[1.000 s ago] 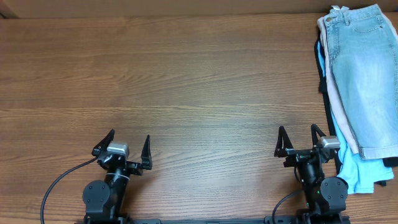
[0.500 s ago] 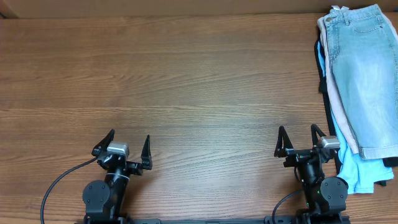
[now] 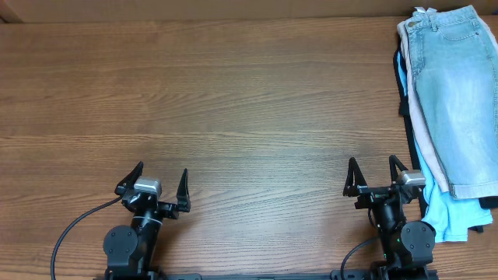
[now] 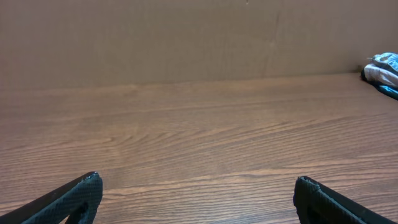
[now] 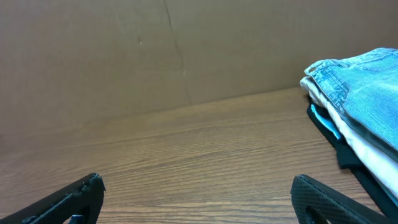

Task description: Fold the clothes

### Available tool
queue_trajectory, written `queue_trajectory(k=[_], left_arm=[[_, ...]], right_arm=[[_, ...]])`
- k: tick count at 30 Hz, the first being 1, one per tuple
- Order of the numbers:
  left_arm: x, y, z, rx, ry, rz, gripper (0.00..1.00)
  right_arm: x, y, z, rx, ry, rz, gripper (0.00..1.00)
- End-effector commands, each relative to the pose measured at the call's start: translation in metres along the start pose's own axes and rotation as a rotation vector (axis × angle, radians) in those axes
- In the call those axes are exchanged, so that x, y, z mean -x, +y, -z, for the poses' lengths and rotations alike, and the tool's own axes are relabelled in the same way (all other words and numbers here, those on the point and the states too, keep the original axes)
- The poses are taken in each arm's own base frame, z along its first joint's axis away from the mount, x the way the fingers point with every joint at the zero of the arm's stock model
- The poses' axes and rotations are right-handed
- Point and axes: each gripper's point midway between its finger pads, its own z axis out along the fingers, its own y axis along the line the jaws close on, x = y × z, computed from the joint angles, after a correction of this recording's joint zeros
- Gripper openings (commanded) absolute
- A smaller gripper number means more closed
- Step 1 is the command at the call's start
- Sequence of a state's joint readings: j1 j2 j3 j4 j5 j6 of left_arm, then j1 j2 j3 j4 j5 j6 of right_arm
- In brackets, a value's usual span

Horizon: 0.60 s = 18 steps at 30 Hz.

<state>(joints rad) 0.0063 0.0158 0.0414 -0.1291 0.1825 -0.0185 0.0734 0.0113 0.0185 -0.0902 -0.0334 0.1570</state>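
Observation:
The faded light-blue denim jeans (image 3: 455, 93) lie on top of a pile of clothes at the table's far right edge, waistband toward the back. They also show at the right of the right wrist view (image 5: 367, 81) and, tiny, at the far right of the left wrist view (image 4: 382, 64). My left gripper (image 3: 153, 180) rests near the front left, open and empty, far from the jeans. My right gripper (image 3: 374, 174) rests near the front right, open and empty, just left of the pile's lower end.
Beige trousers (image 3: 424, 144) and a bright sky-blue garment (image 3: 454, 214) lie under the jeans, with a dark garment (image 3: 404, 109) at the bottom. A brown cardboard wall (image 5: 186, 43) stands along the back of the wooden table (image 3: 233, 101).

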Motion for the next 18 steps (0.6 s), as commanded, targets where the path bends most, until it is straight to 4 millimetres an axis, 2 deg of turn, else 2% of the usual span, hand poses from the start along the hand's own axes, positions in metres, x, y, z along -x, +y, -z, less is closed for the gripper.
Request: queue_trajectory(k=[1, 10, 12, 16, 18], left_arm=[[-0.003, 0.001, -0.001, 0.008, 0.006, -0.019, 1.00], [-0.003, 0.002, -0.001, 0.016, 0.006, -0.019, 1.00], [-0.004, 0.005, -0.001, 0.029, 0.007, -0.019, 1.00], [-0.003, 0.003, -0.001, 0.021, 0.006, -0.015, 1.00], [-0.002, 0.003, -0.001, 0.021, 0.001, -0.003, 1.00]], right_arm=[[-0.002, -0.001, 0.000, -0.006, -0.003, -0.004, 1.00], [-0.001, 0.000, 0.000, 0.001, -0.008, -0.004, 1.00], [0.000, 0.006, 0.000, 0.035, -0.007, -0.004, 1.00], [0.018, 0.037, 0.004, 0.209, -0.069, 0.006, 1.00], [0.027, 0.042, 0.006, 0.233, -0.100, -0.042, 1.00]])
